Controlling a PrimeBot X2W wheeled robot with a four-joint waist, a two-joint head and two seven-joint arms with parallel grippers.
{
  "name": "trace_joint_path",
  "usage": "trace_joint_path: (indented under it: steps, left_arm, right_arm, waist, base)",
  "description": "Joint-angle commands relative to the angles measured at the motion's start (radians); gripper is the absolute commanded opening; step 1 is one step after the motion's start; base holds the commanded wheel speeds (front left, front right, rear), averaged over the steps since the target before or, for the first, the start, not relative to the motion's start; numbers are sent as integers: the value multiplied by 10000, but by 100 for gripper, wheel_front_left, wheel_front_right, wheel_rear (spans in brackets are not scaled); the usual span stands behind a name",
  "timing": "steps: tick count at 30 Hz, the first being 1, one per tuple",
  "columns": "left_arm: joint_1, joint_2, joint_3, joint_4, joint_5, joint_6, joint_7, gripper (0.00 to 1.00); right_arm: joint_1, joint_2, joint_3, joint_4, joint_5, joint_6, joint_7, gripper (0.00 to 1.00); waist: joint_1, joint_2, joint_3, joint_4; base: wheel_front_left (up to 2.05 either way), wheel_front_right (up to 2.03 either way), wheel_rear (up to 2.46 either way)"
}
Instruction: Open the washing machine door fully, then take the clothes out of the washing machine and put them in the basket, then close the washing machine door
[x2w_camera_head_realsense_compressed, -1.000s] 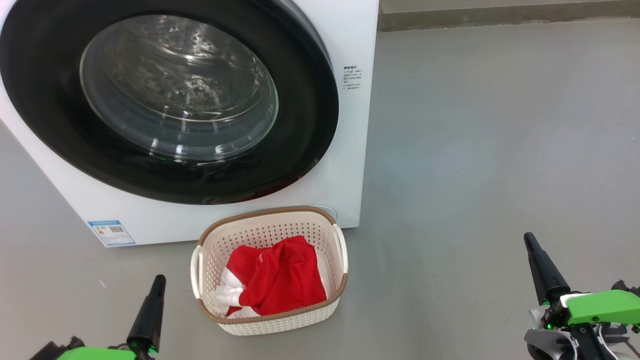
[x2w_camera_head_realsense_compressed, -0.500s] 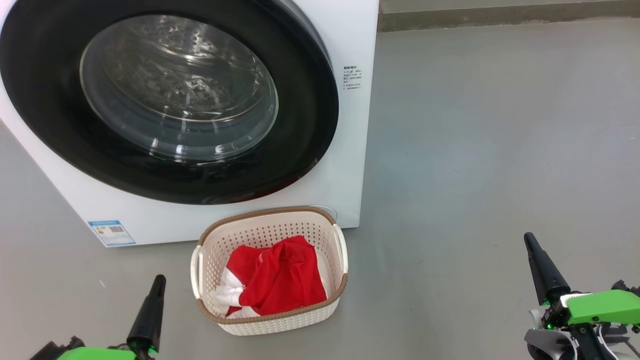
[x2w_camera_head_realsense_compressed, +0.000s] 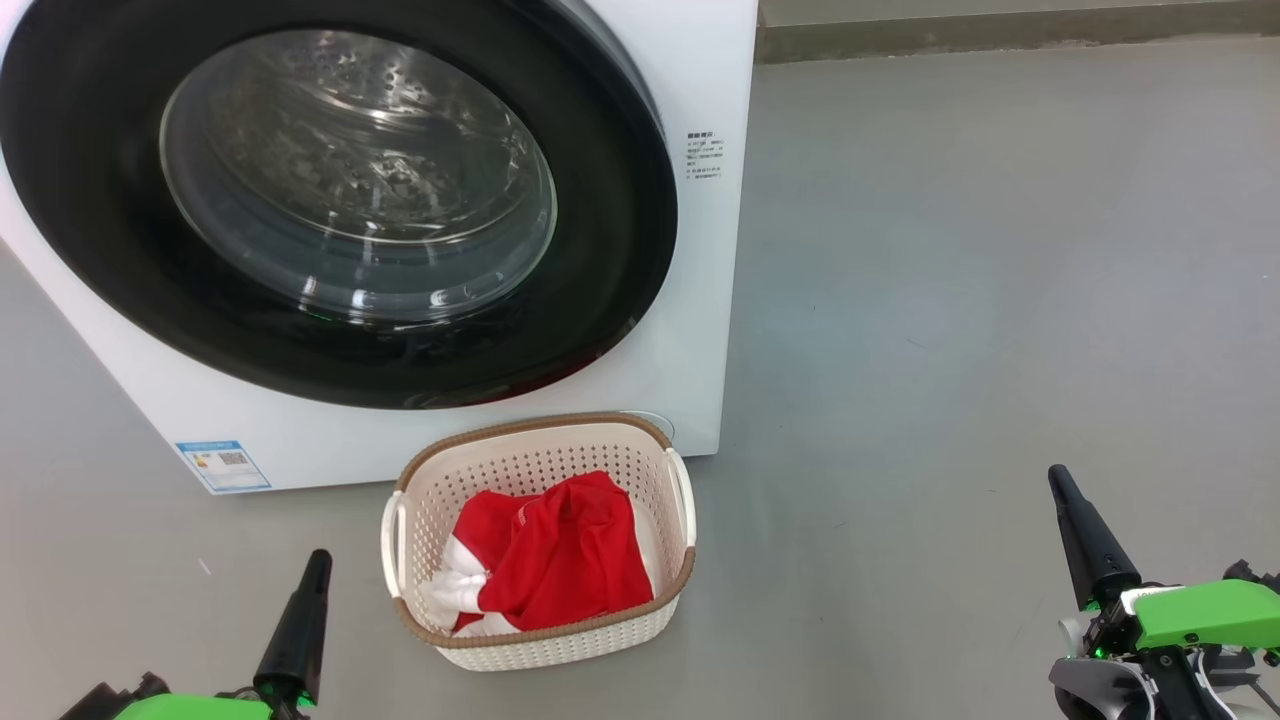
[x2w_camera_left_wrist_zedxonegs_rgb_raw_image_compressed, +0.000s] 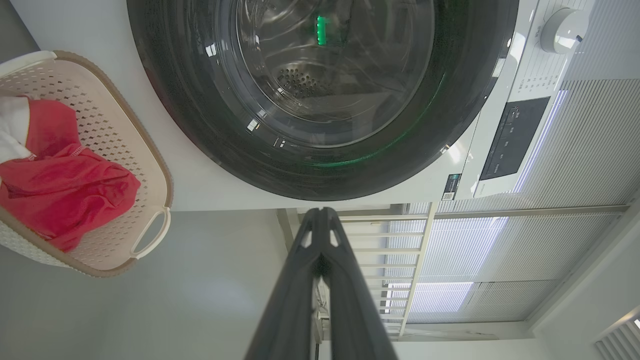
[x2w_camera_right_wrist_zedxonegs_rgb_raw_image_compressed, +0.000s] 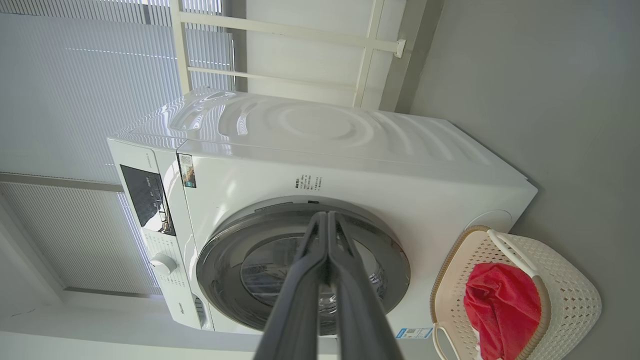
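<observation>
The washing machine (x2w_camera_head_realsense_compressed: 700, 330) is plain white, with a blue label (x2w_camera_head_realsense_compressed: 223, 466) low on its front. The washing machine door (x2w_camera_head_realsense_compressed: 620, 260) has a glossy black rim round clear glass, behind which the drum (x2w_camera_head_realsense_compressed: 370, 180) shows silver-grey, dotted with small holes. The basket (x2w_camera_head_realsense_compressed: 545, 645) is cream-white, pierced in a regular grid of holes, with a brown woven-look rim and white handles. The clothes (x2w_camera_head_realsense_compressed: 570, 570) are bright red with white trim. The floor (x2w_camera_head_realsense_compressed: 1000, 300) is flat grey. The left gripper (x2w_camera_head_realsense_compressed: 318, 562) and right gripper (x2w_camera_head_realsense_compressed: 1058, 482) have black fingers and bright green casings. The control panel (x2w_camera_left_wrist_zedxonegs_rgb_raw_image_compressed: 510, 140) is black; the blinds (x2w_camera_right_wrist_zedxonegs_rgb_raw_image_compressed: 60, 75) are white, finely striped.
</observation>
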Motion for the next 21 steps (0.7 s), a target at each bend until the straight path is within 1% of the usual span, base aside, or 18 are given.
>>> trace_joint_path:
  steps: [1, 21]
  left_arm:
    - [-409, 118, 356, -205, -71, -73, 74, 0]
    - [-409, 118, 356, -205, -71, -73, 74, 0]
  right_arm:
    - [-431, -146, 140, -251, 59, 6, 60, 0]
    - [-431, -144, 137, -251, 56, 6, 63, 0]
  waist:
    - [0, 0, 0, 0]
    - [0, 0, 0, 0]
  base:
    - [0, 0, 0]
    - [0, 0, 0]
